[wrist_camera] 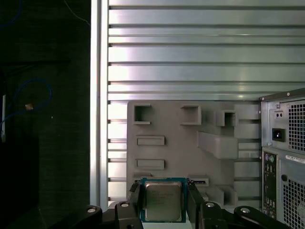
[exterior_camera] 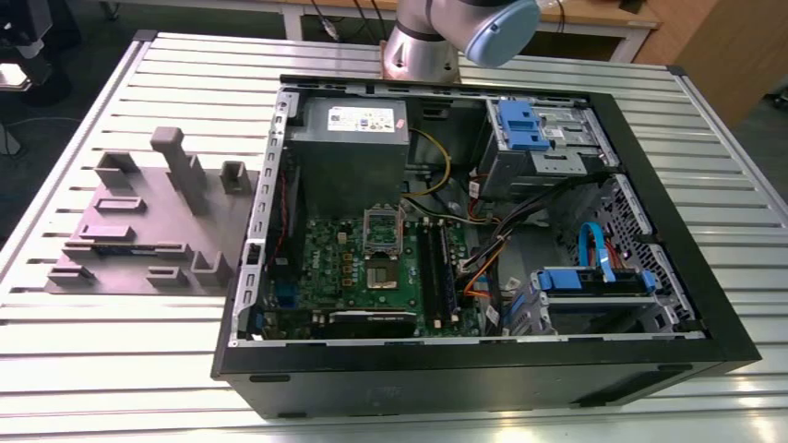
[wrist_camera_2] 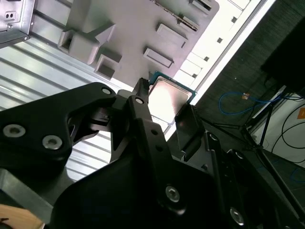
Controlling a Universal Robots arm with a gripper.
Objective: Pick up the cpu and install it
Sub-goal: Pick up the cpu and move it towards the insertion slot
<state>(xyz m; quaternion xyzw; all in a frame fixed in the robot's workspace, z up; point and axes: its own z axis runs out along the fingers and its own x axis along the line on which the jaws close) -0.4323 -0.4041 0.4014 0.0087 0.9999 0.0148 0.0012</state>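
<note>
You have one cpu (wrist_camera: pixel 162 201) clamped by its edges between the two fingers of the gripper (wrist_camera: pixel 163 206), held over one grey moulded tray (wrist_camera: pixel 171 124) on the slatted table (wrist_camera: pixel 190 57). Just beside the tray lies one open computer case (exterior_camera: pixel 665 305) — one motherboard (exterior_camera: pixel 332 249) with its socket (exterior_camera: pixel 383 269) inside.

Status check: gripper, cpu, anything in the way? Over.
Gripper shut on cpu, metal top facing the first wrist camera. Held over the grey tray, case alongside. No obstruction seen around it.
</note>
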